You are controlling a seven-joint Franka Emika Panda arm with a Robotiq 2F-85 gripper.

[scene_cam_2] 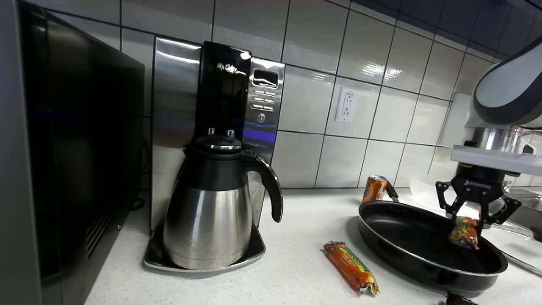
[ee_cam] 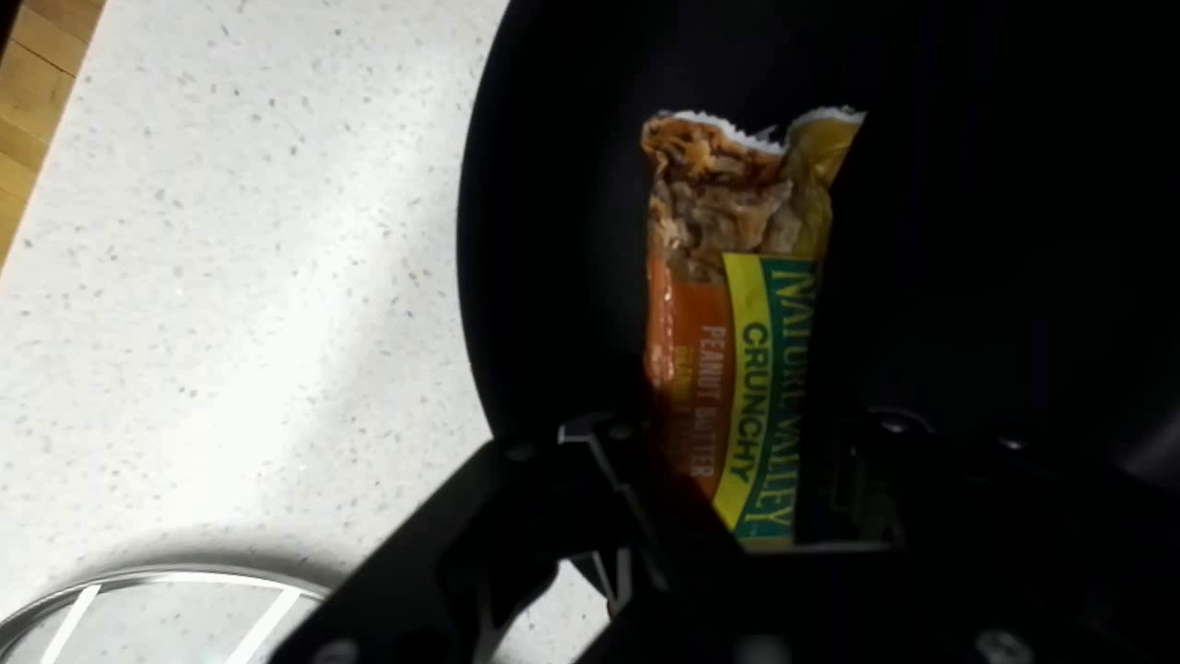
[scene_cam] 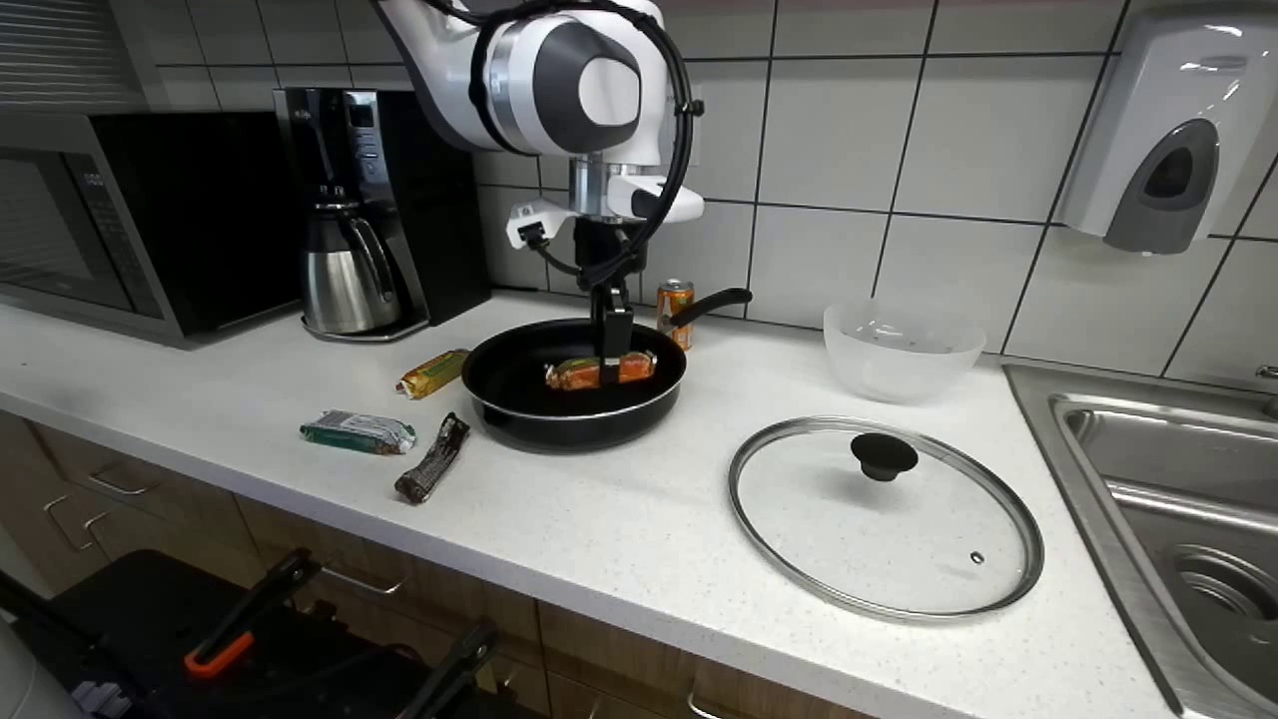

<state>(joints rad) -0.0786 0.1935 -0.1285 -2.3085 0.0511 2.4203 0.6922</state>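
Note:
My gripper (scene_cam_2: 468,225) points straight down into a black frying pan (scene_cam: 569,431). Its fingers are shut on an orange-wrapped granola bar (scene_cam: 637,367), with one on each long side of it. In the wrist view the granola bar (ee_cam: 737,304) shows green and yellow bands, and its near end is hidden by the dark gripper. Whether the bar touches the pan floor I cannot tell. Left of the pan lie a yellow-orange bar (scene_cam: 431,374), a green and silver bar (scene_cam: 357,432) and a dark brown bar (scene_cam: 433,459).
An orange can (scene_cam_2: 374,189) stands behind the pan, by its handle (scene_cam: 711,305). A glass lid (scene_cam: 958,509) with a black knob lies to the right in an exterior view, before a frosted bowl (scene_cam: 899,355) and the sink (scene_cam: 1048,439). A coffee maker (scene_cam_2: 175,127) and microwave (scene_cam: 220,200) stand left.

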